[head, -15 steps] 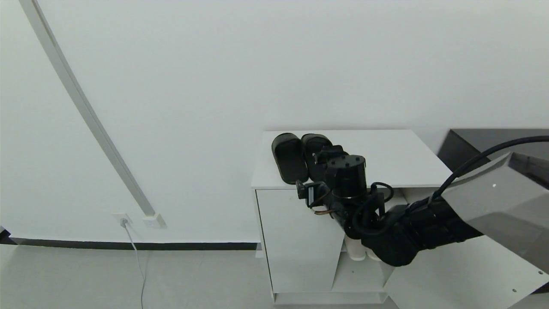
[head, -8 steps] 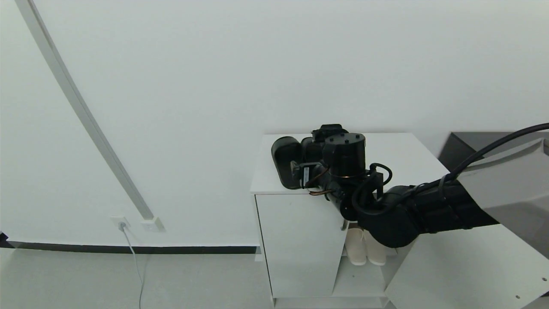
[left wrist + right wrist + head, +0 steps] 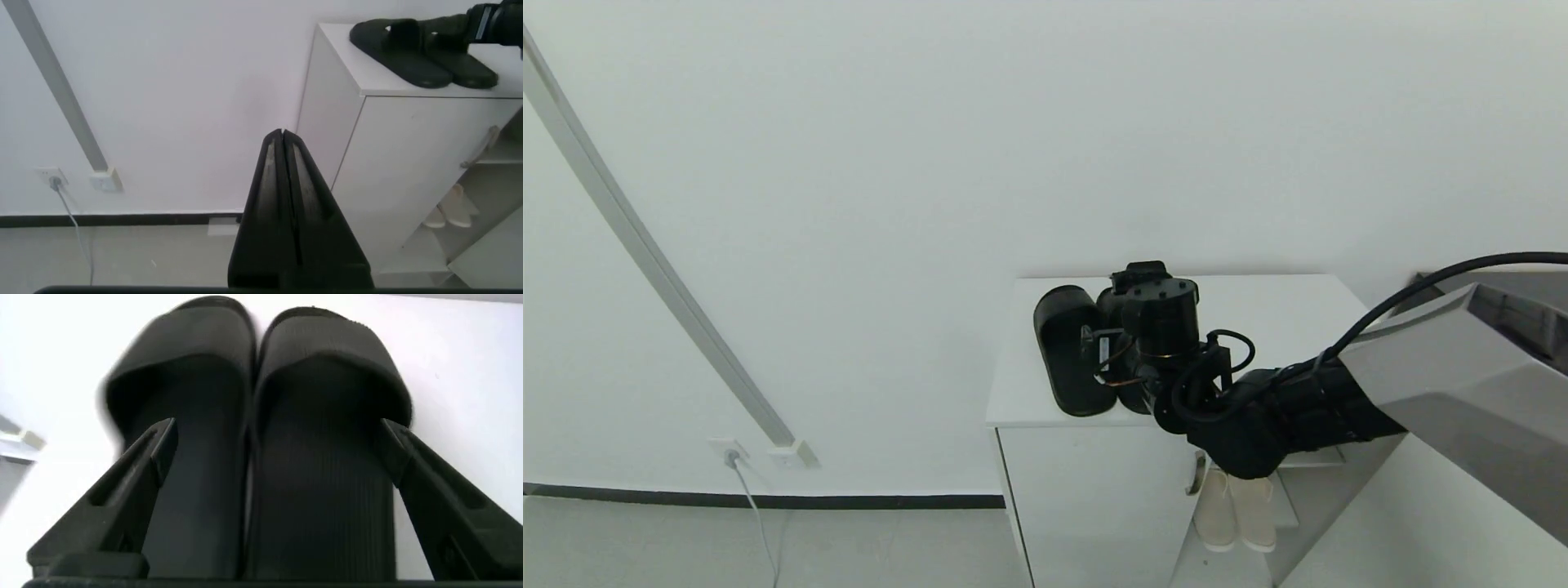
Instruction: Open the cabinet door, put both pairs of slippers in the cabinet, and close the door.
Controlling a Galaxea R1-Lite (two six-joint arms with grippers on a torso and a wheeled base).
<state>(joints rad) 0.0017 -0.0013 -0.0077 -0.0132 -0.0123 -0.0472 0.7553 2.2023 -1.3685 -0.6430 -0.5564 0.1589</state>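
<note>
A pair of black slippers (image 3: 1066, 355) lies side by side on top of the white cabinet (image 3: 1282, 327). My right gripper (image 3: 278, 449) is open over them, its left finger (image 3: 151, 461) over the left-hand slipper. Its wrist (image 3: 1160, 318) hides the right-hand slipper in the head view. The cabinet's right door (image 3: 1380, 531) stands swung open, and a pale beige pair of slippers (image 3: 1241, 510) rests on a shelf inside. My left gripper (image 3: 282, 143) is shut on nothing, to the left of the cabinet (image 3: 392, 155).
The cabinet's left door (image 3: 1094, 506) is closed. A grey conduit (image 3: 645, 245) runs slantwise down the white wall to a socket with a cable (image 3: 727, 453). Bare floor lies left of the cabinet.
The head camera has tilted, so the cabinet sits lower in the picture. My right gripper has moved from the cabinet's front edge to over the black slippers on top.
</note>
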